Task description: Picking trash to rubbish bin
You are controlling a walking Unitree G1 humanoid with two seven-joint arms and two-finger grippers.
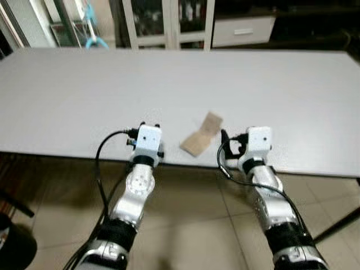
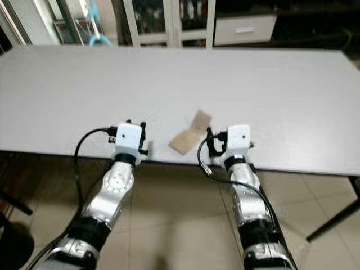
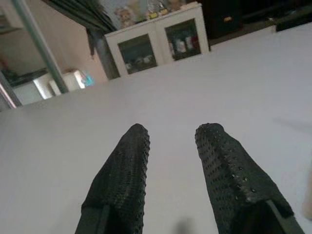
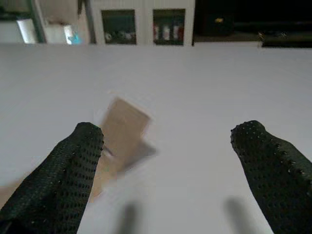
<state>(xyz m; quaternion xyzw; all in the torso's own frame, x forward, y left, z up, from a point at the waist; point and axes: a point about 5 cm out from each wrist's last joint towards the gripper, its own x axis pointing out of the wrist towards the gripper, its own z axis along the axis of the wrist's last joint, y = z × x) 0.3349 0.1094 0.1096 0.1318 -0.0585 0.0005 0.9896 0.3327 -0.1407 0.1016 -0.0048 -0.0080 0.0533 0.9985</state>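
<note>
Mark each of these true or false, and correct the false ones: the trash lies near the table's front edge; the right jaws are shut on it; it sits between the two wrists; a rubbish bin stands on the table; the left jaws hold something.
1. The brown piece of trash lies near the front edge of the white table. True.
2. The right gripper is shut on it. False: its jaws stand wide open, with the trash lying on the table ahead of them, not gripped.
3. It sits between the two wrists. True.
4. A rubbish bin stands on the table. False: the trash is the one item seen on it.
5. The left gripper holds something. False: its jaws are apart and empty.
</note>
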